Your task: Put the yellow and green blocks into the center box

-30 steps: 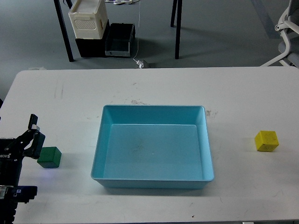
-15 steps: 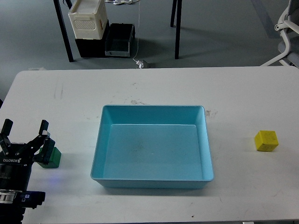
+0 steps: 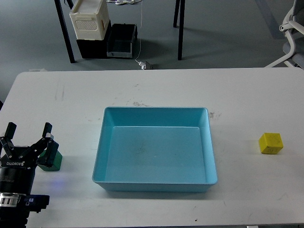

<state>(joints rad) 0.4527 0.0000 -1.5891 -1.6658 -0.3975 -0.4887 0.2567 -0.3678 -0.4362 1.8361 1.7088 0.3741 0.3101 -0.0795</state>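
Note:
A green block sits on the white table left of the light blue center box. My left gripper is open, with two fingers spread, and its right finger overlaps the block's left side in the view. A yellow block sits alone on the table right of the box. The box is empty. My right gripper is out of view.
The white table spans the view, with its far edge at the top. Beyond it on the floor stand a white crate on black boxes, table legs, and a white chair at the far right.
My left gripper points forward with its fingers spread and has shifted slightly right over the green block's left side. The blocks and box have not moved.

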